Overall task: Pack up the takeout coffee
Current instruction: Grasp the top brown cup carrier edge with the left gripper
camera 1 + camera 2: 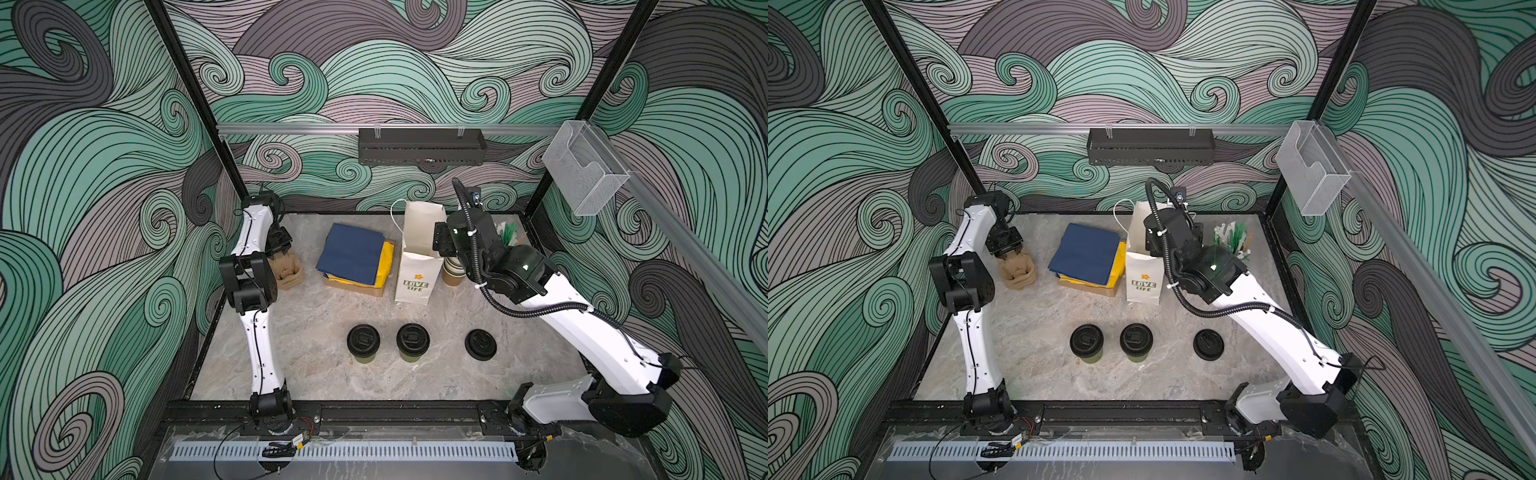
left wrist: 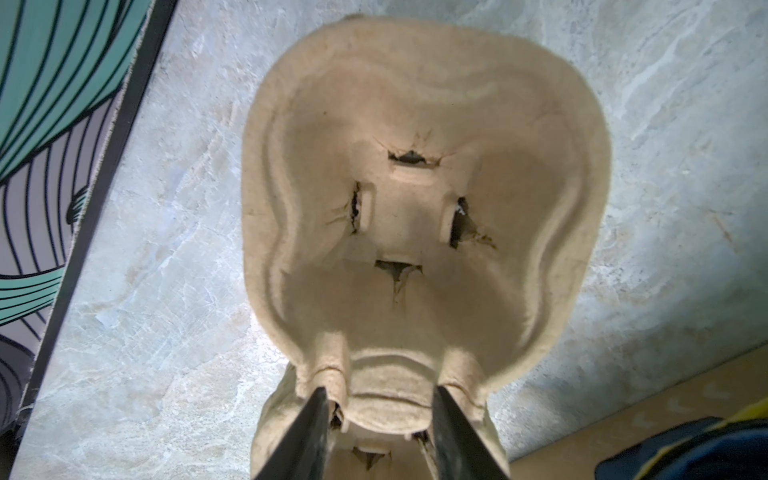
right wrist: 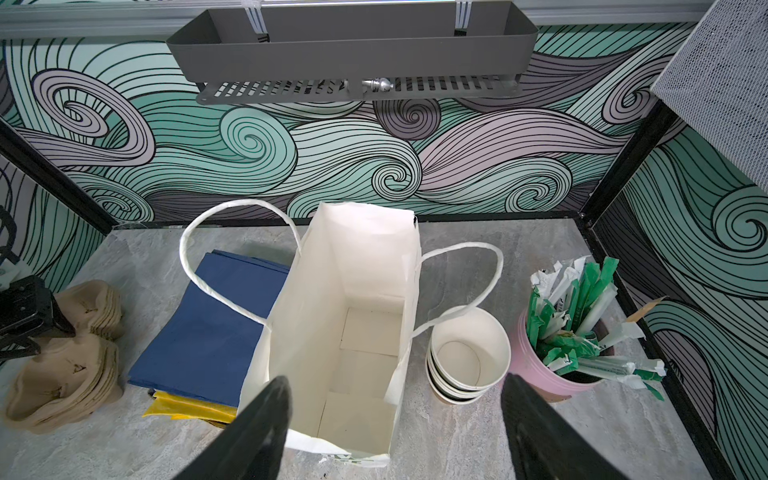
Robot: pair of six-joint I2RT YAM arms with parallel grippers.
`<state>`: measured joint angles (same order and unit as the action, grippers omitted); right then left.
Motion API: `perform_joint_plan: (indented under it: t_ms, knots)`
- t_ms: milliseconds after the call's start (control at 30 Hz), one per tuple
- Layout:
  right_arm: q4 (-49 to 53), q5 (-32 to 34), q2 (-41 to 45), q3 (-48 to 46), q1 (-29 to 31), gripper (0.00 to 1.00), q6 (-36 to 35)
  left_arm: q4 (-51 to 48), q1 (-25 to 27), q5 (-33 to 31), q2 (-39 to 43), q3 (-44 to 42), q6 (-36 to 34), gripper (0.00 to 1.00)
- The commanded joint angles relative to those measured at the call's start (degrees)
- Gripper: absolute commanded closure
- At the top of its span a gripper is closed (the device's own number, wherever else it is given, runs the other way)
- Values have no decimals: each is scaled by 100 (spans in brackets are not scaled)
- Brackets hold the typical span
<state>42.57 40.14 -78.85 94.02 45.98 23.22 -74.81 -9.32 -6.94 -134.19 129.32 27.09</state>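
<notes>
Straddles the top pulp cup carrier's (image 2: 415,124) middle ridge with the left gripper (image 2: 381,390), fingers touching it; cannot tell whether clamped. Holds the right gripper (image 3: 397,378) spread wide above the open white paper bag (image 3: 365,257). Keeps both lidded coffee cups (image 1: 363,341) (image 1: 412,340) upright, side by side, near the table's (image 1: 311,374) front, apart from both grippers.

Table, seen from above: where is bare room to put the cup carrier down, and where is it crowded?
Free: the wide strip of table between the two lidded cups and the front rail; also the band between them and the napkins. Crowded: the back row, from carrier stack to paper bag and empty cups.
</notes>
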Motion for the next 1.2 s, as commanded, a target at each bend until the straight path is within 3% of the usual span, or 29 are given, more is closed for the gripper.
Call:
perform_joint_plan:
  t_ms: [0, 500, 933, 1167]
  knots:
    - [-94, 86, 67, -33, -45, 20, 109, -152, -24, 149, -157, 131, -130, 56]
    - [-91, 11, 68, -41, -96, 20, 117, -175, -14, 125, -239, 76, -190, 58]
    - [-81, 13, 115, -15, -105, 20, 90, -194, -16, 131, -120, 92, -221, 80]
    - [-76, -80, 59, 20, -117, 20, 62, -184, -17, 131, 271, 110, -230, 82]
